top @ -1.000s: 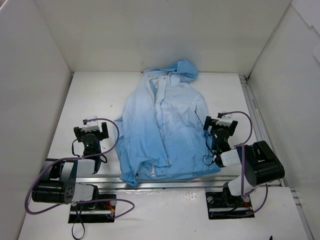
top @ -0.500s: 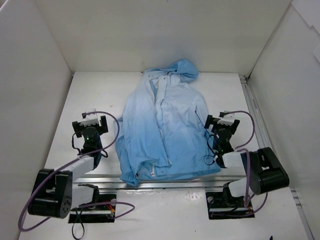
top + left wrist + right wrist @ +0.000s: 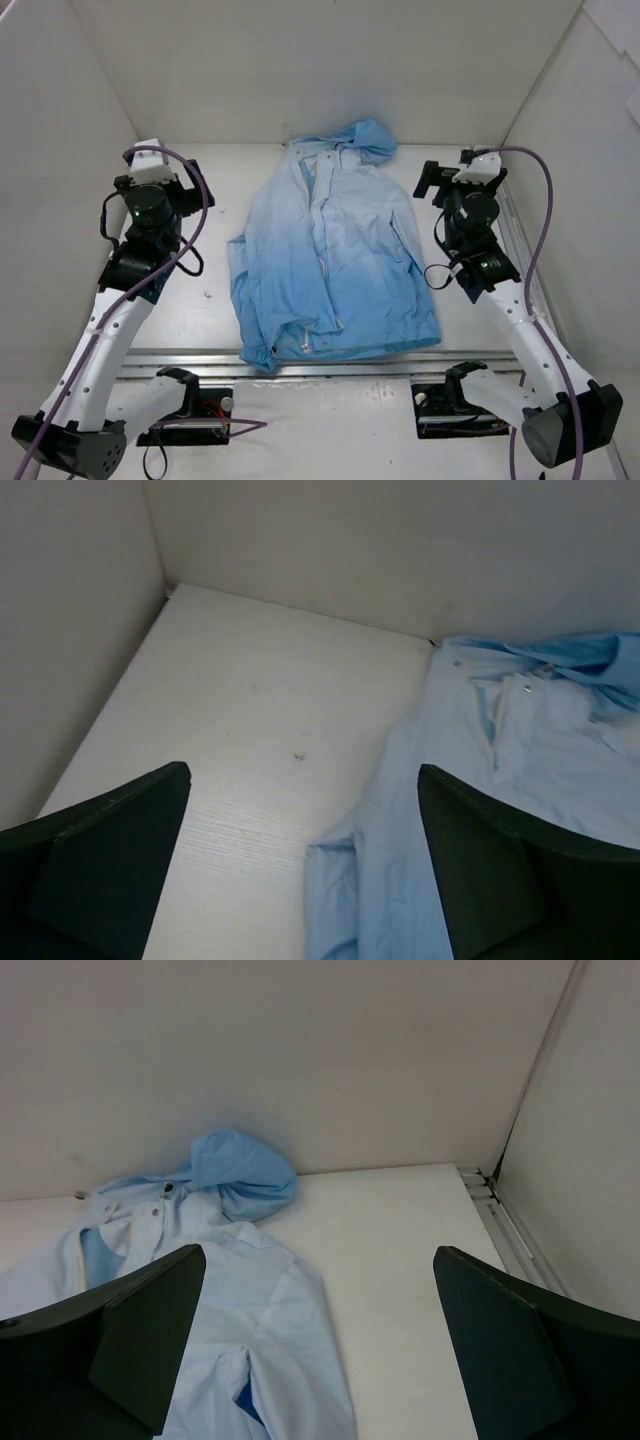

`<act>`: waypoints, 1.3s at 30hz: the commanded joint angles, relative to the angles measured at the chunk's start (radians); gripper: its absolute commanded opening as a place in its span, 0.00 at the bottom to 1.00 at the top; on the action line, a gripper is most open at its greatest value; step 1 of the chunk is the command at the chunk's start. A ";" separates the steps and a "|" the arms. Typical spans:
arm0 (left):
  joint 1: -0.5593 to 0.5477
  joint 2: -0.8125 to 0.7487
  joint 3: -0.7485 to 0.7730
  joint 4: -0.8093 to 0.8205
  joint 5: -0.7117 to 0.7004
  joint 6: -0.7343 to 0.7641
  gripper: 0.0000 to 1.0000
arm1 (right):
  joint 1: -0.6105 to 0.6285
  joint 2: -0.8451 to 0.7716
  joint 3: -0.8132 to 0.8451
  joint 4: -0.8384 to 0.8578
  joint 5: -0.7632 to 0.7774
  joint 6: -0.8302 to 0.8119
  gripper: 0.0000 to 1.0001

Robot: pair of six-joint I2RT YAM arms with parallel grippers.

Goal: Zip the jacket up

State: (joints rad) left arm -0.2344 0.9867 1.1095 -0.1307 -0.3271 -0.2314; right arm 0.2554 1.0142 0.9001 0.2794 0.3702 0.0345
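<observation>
The light blue hooded jacket (image 3: 330, 265) lies flat, front up, on the white table, with its hood (image 3: 366, 138) at the far end and its hem at the near edge. Its pale placket (image 3: 325, 220) with snaps runs down the middle. My left gripper (image 3: 150, 205) is raised above the table to the left of the jacket, open and empty. In the left wrist view (image 3: 303, 775) the jacket (image 3: 520, 740) lies to its right. My right gripper (image 3: 470, 205) is raised at the jacket's right, open and empty. In the right wrist view (image 3: 318, 1252) the jacket (image 3: 235, 1300) and hood (image 3: 240, 1170) lie to its left.
White walls close in the table on the left, back and right. A metal rail (image 3: 330, 358) runs along the near edge and another (image 3: 505, 230) along the right side. A small dark speck (image 3: 298, 756) lies on the table to the left of the jacket.
Both arms have risen from low, folded poses near the front edge and reached back, so the grippers are now high beside the jacket's shoulders. The jacket has not moved.
</observation>
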 commanded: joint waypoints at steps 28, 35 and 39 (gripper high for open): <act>-0.726 0.739 0.368 -0.682 0.103 -0.856 0.69 | 0.036 -0.215 0.026 -0.953 -0.133 0.470 0.94; -0.744 0.825 0.381 -0.687 0.154 -0.885 0.65 | 0.033 -0.253 -0.003 -0.970 -0.132 0.461 0.94; -0.753 0.843 0.372 -0.699 0.192 -0.904 0.62 | 0.036 -0.273 -0.012 -0.977 -0.139 0.461 0.94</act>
State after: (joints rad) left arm -0.9764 1.8580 1.4368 -0.8074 -0.1680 -1.0969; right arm 0.2874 0.7559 0.8886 -0.7185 0.2405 0.4831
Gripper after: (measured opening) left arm 0.627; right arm 0.937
